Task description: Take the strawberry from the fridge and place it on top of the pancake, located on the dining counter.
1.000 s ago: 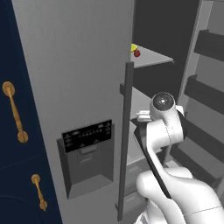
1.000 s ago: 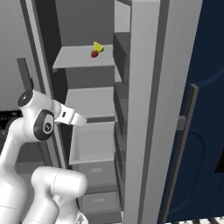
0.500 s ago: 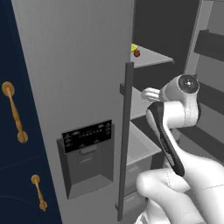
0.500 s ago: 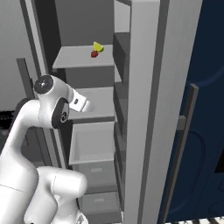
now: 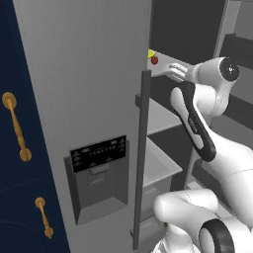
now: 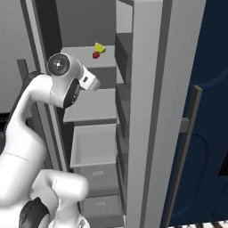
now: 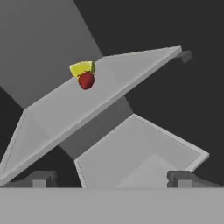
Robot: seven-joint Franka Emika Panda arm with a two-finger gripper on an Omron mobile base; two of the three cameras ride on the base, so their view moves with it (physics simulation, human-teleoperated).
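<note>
Reach toward the open fridge (image 5: 89, 89) looks like the step in hand: the strawberry (image 7: 86, 80) sits upper left of the hand frame on an upper shelf (image 7: 109, 83), touching a small yellow fruit (image 7: 81, 68), and the pincer (image 7: 109, 178), jaws spread wide and empty, must next advance to straddle the berry alone.

We see a small yellow fruit (image 7: 81, 68) to the right of the navy cabinet (image 5: 20, 197), which serves as our landmark at the left. Two brass handles (image 5: 16, 126) are mounted upright on that cabinet's front, one above the other. Another navy panel (image 6: 209, 116) stands at the far right of the right base view.
</note>
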